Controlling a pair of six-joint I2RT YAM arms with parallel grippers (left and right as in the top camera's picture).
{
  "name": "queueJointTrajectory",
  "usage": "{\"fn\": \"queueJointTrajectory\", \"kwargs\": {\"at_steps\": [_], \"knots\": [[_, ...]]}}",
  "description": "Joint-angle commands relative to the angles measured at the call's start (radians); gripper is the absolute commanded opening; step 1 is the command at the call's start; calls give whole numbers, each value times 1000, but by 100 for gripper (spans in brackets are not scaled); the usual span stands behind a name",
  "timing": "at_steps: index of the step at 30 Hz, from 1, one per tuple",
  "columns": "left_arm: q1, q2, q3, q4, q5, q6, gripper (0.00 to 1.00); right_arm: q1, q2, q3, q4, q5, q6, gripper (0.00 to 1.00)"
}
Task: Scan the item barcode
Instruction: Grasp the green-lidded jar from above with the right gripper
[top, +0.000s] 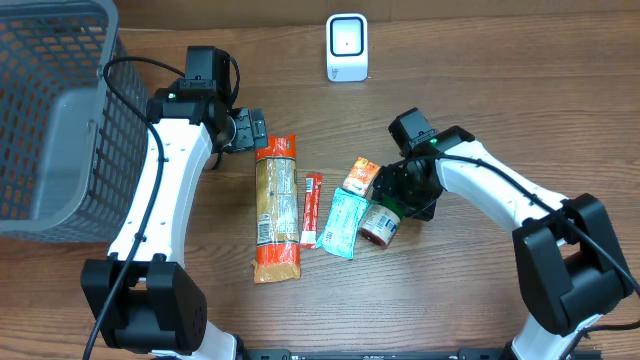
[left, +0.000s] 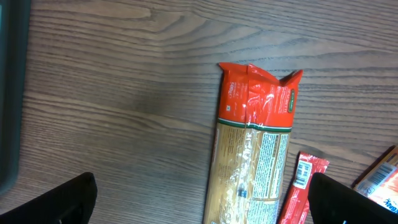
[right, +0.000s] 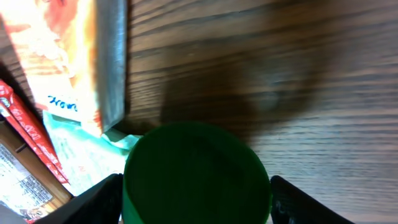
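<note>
Grained wood table (top: 500, 80), round green lid (right: 196, 174)

5 grocery items: 1 pasta pkt (top: 277, 208), 1 red stick sachet (top: 310, 209), 1 teal pouch (top: 343, 223), 1 sm. orange box (top: 361, 176), 1 green-lidded jar (top: 381, 224). Also 1 white scanner (top: 347, 48) & 1 grey mesh basket (top: 55, 110).

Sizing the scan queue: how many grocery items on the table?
5, left to right: pasta pack, red stick, teal pouch, orange box, jar in right tool. Basket may hide more.
</note>
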Motion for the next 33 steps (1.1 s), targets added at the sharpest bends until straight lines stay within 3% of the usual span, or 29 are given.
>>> {"fn": "queueJointTrajectory", "kwargs": {"at_steps": [1, 5, 10, 15, 24, 33], "knots": [[0, -12, 15, 0, -11, 5, 100, 8, 3, -3, 0, 0, 10, 72], [0, -12, 15, 0, -11, 5, 100, -3, -4, 12, -22, 0, -3, 71], [0, -12, 15, 0, -11, 5, 100, -14, -47, 63, -56, 27, -47, 60], [0, -12, 15, 0, -11, 5, 100, -14, -120, 71, -77, 117, -47, 59], [0, -12, 15, 0, -11, 5, 100, -2, -192, 71, -116, 353, -46, 59], [0, -12, 15, 0, -11, 5, 100, 143, -192, 70, -71, 739, -10, 59]]}}
